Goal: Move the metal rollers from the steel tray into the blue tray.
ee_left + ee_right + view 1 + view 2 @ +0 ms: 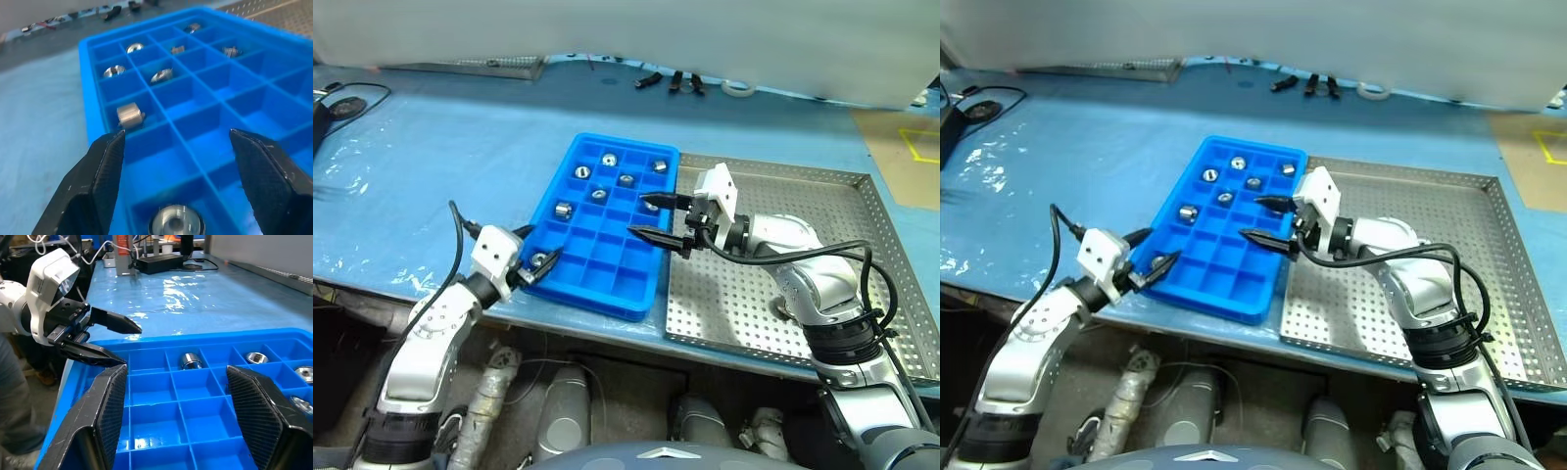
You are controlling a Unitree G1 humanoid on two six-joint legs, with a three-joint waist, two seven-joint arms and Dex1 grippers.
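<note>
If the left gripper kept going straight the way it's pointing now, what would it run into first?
Judging from its wrist view, the open left gripper points over the near end of the blue tray. A metal roller lies just below its fingers; straight on, it would probably meet the tray's compartment walls first, though depth is unclear.

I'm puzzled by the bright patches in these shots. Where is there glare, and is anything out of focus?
Right wrist view: lamp glare streaks across the pale blue table sheet behind the blue tray. Left wrist view: the nearest metal roller and the left gripper's fingers look soft. Left eye view: the steel tray looks evenly lit, with no strong glare.
</note>
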